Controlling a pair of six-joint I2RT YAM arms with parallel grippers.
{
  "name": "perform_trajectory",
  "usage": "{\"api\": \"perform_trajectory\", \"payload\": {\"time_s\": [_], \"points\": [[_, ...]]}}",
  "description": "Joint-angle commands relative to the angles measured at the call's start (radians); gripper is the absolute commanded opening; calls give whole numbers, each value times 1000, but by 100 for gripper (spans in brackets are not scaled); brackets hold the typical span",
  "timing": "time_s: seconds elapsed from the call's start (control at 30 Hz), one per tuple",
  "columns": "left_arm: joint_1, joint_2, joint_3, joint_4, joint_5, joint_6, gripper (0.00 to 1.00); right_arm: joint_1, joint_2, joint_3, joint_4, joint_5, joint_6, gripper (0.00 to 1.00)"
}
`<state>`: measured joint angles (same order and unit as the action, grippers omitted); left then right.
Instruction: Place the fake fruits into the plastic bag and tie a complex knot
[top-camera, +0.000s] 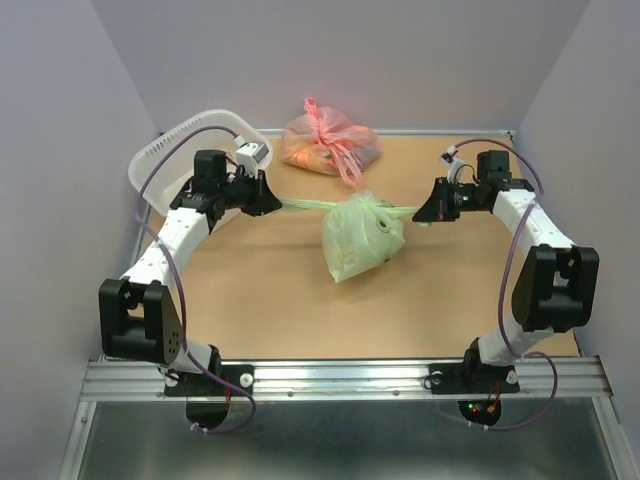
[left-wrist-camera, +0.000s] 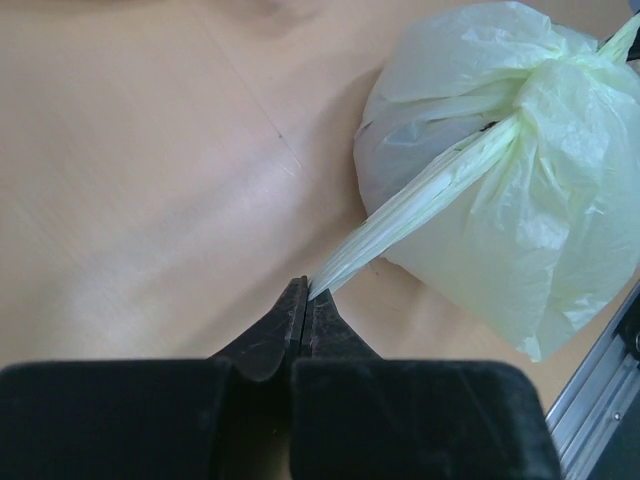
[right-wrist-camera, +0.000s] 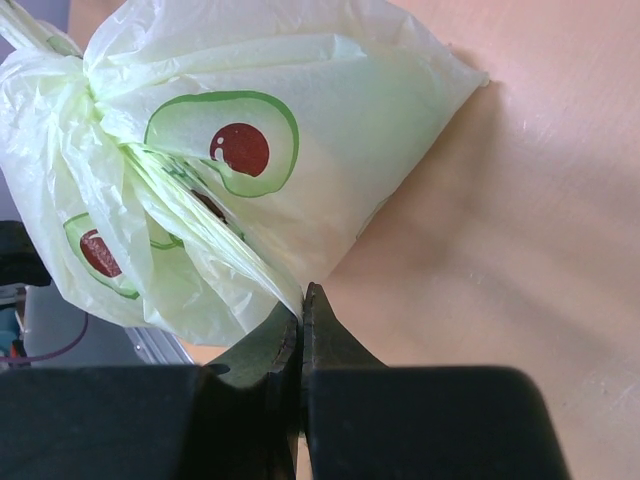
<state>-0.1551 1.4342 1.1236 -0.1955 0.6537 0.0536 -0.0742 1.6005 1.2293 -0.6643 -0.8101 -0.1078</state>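
Observation:
The pale green plastic bag (top-camera: 358, 240) lies bulging in the middle of the table, its fruits hidden inside. Its handles are twisted into a knot (top-camera: 378, 208) at the top, with strips pulled taut to each side. My left gripper (top-camera: 277, 203) is shut on the left handle strip (left-wrist-camera: 420, 205); the bag (left-wrist-camera: 520, 230) lies ahead of it. My right gripper (top-camera: 420, 212) is shut on the right strip (right-wrist-camera: 230, 245). The bag (right-wrist-camera: 330, 120) has avocado prints, and its knot (right-wrist-camera: 85, 85) shows at upper left in the right wrist view.
A pink tied bag (top-camera: 330, 143) lies at the back centre. A white basket (top-camera: 175, 150) stands at the back left, behind the left arm. A metal rail (top-camera: 340, 378) runs along the near table edge.

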Motion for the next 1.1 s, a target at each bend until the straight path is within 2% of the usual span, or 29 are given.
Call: {"api": "perform_trajectory", "payload": {"time_s": [0.0, 0.23, 0.4, 0.53, 0.7, 0.77, 0.93, 1.07], "points": [[276, -78, 59, -28, -457, 115, 0, -161, 50, 35, 78, 422, -63, 1], [275, -74, 50, 21, -378, 112, 0, -7, 65, 55, 150, 318, -17, 1], [272, -89, 71, 48, -336, 123, 0, 5, 76, 136, 163, 298, -13, 1], [249, -84, 30, 64, -301, 134, 0, 43, 111, 116, 164, 273, -49, 1], [158, -67, -15, 62, -301, 155, 0, 108, 185, 95, 163, 270, -67, 0], [59, -61, -28, 51, -287, 179, 0, 148, 191, 85, 161, 266, -64, 0], [-64, -46, -53, 56, -252, 189, 0, 198, 162, 76, 158, 235, -41, 0], [-103, -12, -59, 59, -244, 175, 10, 208, 131, 70, 154, 230, -41, 4]]}}
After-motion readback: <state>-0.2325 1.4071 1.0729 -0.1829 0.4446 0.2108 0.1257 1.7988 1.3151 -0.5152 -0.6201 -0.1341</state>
